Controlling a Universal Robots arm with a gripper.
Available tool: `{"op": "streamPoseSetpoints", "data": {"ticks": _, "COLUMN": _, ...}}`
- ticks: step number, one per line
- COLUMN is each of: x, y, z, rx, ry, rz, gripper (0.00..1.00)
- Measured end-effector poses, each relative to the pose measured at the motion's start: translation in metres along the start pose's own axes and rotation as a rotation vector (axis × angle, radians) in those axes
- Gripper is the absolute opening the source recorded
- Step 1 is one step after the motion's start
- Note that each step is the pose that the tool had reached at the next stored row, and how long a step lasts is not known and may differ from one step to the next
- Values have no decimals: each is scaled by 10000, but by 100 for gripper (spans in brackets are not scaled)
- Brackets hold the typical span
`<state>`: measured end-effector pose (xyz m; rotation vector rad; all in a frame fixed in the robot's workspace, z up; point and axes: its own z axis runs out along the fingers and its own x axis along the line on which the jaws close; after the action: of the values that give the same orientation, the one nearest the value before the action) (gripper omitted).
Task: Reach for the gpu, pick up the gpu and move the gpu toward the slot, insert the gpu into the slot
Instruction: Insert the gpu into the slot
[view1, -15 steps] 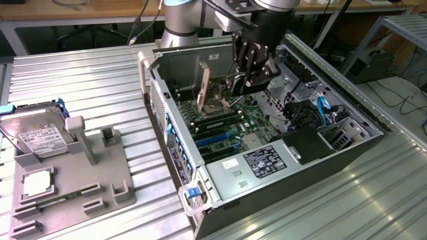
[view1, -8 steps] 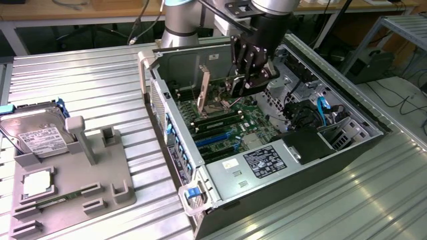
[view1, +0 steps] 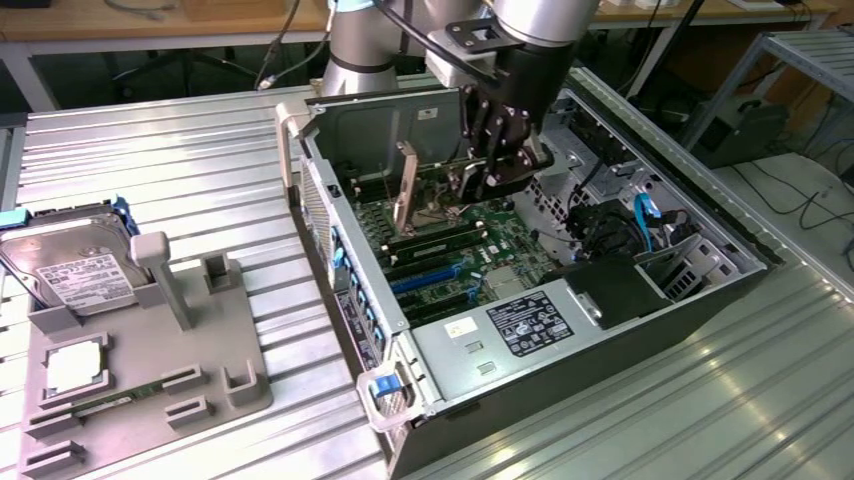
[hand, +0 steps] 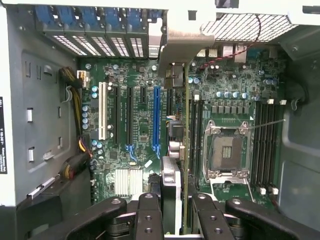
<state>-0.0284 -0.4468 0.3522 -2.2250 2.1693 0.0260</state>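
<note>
Green-brown flat gpu circuit card (hand: 172, 175) with dark cooler and silver end bracket is clamped between the black gripper (hand: 177, 215) fingers, standing on edge inside the open grey computer case (view1: 587, 330). Wrist view sees it edge-on over the green motherboard (hand: 142, 100). It's just beside the long narrow blue slot (hand: 156, 117), roughly parallel, on the side toward the square silver processor socket (hand: 225, 150), not lined up over it. Bottom edge looks clear of the board, but depth is hard to judge. In the exterior view the gripper (view1: 497, 178) is down inside the case. Boxy silver hard drive (view1: 80, 265) with white label sits on the grey holder (view1: 200, 340), towards the exterior view's left, well apart.
</note>
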Motion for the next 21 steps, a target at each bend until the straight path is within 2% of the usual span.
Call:
{"op": "streamPoseSetpoints", "data": {"ticks": 4, "x": 9, "y": 2, "z": 73, "rx": 0, "ry": 0, "rz": 6, "gripper": 28}}
{"op": "streamPoseSetpoints", "data": {"ticks": 5, "x": 10, "y": 1, "z": 86, "rx": -23, "ry": 0, "rz": 8, "gripper": 28}}
{"op": "streamPoseSetpoints", "data": {"ticks": 6, "x": 10, "y": 1, "z": 97, "rx": -88, "ry": -2, "rz": 16, "gripper": 28}}
{"op": "streamPoseSetpoints", "data": {"ticks": 7, "x": 11, "y": 2, "z": 113, "rx": -97, "ry": -1, "rz": 17, "gripper": 28}}
{"op": "streamPoseSetpoints", "data": {"ticks": 11, "x": 12, "y": 5, "z": 194, "rx": -99, "ry": -2, "rz": 16, "gripper": 28}}
{"op": "streamPoseSetpoints", "data": {"ticks": 16, "x": -2, "y": 57, "z": 297, "rx": -100, "ry": 3, "rz": 21, "gripper": 28}}
{"op": "streamPoseSetpoints", "data": {"ticks": 21, "x": -20, "y": 59, "z": 398, "rx": -95, "ry": 4, "rz": 174, "gripper": 28}}
